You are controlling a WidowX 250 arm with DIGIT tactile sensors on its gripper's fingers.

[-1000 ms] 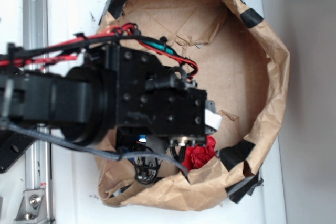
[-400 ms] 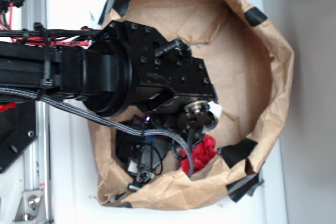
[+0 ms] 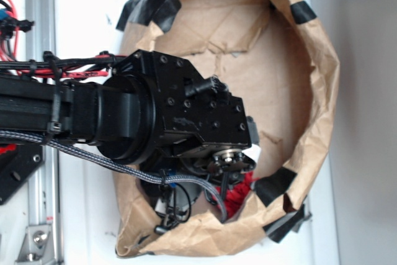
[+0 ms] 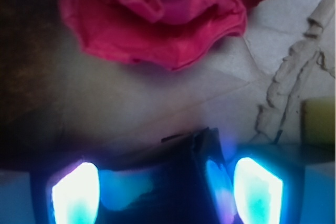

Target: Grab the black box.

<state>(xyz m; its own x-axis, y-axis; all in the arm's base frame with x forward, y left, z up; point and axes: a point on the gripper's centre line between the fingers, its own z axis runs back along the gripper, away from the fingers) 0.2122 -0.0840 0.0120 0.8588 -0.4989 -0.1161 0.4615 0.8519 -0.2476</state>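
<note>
My gripper (image 4: 167, 187) stands apart, fingers (image 4: 76, 192) straddling the black box (image 4: 168, 174) at 6 o'clock in the wrist view. The red cloth (image 4: 157, 14) lies at 12. I should sink lower, stay centred, then close evenly.

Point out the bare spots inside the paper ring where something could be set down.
Bare brown cardboard floor lies open between the crumpled brown paper wall and the black robot arm. Crowded: the lower corner, where the crumpled red cloth and small glossy black box sit under the arm.
</note>
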